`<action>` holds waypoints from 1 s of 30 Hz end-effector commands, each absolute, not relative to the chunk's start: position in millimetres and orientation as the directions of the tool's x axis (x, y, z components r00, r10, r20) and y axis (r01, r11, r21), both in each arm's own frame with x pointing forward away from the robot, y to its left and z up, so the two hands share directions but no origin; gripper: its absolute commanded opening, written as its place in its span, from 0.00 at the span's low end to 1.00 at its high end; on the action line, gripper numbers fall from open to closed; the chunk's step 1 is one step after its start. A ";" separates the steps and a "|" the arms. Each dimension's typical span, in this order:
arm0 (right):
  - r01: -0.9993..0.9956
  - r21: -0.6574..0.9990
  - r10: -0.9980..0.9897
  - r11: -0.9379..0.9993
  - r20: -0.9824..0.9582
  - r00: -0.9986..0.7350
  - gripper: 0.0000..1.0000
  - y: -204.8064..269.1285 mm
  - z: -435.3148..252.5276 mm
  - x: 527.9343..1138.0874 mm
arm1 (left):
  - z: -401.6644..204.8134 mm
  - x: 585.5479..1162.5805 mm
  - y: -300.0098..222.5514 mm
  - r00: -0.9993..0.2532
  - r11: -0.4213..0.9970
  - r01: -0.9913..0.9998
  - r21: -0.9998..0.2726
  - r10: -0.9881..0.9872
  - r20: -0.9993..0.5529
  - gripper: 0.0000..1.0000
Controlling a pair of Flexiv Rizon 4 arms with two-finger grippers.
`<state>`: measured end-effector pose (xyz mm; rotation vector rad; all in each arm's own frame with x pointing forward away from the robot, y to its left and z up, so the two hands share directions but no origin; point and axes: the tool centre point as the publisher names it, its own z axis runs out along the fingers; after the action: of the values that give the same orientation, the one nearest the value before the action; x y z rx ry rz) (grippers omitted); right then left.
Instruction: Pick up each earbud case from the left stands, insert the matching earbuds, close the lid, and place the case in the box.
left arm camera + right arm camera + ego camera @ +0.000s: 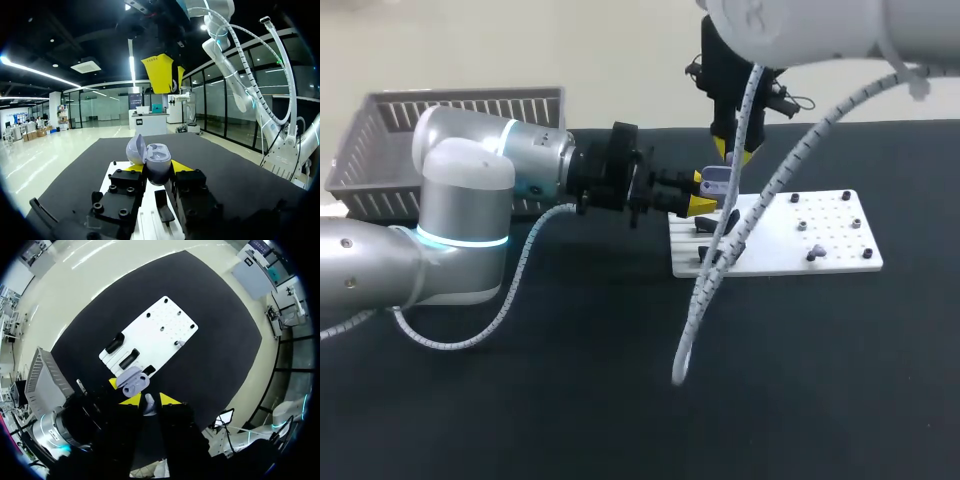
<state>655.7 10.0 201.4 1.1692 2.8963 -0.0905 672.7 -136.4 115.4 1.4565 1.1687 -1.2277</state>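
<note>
The left jaws are clenched on the open lavender earbud case (150, 159), held above the stands at the left end of the white board (820, 240). The right jaws hang just over it, pinching what looks like one earbud (148, 404). Insertion seems underway. Lid closing and the grey basket (380, 150), far left, remain.

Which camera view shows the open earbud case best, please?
The left wrist view: the case sits close up between the fingers of the left gripper, with its lid open. The right wrist view shows it from above and smaller. In the head view it is tiny and partly hidden.
</note>
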 end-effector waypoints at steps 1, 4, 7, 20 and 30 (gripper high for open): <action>0.694 -0.059 0.694 0.717 -0.037 -0.719 0.00 12.0 202.3 657.3 | 114.6 672.6 -136.1 0.072 -0.173 0.984 0.051 0.116 -0.991 0.00; 0.694 -0.059 0.694 0.717 -0.037 -0.719 0.00 12.0 202.3 657.3 | 114.6 672.6 -136.1 0.072 -0.173 0.984 0.051 0.116 -0.991 0.00; 0.694 -0.059 0.694 0.717 -0.037 -0.719 0.00 12.0 202.3 657.3 | 114.6 672.6 -136.1 0.072 -0.173 0.984 0.051 0.116 -0.991 0.00; 0.753 -0.090 0.755 0.651 -0.017 -0.655 0.00 4.3 186.2 657.2 | 114.6 672.6 -136.1 0.072 -0.173 0.984 0.051 0.116 -0.991 0.00; 0.762 -0.104 0.762 0.639 -0.054 -0.646 0.00 3.3 179.3 657.2 | 114.6 672.6 -136.1 0.072 -0.173 0.984 0.051 0.116 -0.991 0.00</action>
<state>657.3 1.4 181.5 1.3229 2.8457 -0.1803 672.7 -136.4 115.4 1.4564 1.1687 -1.2277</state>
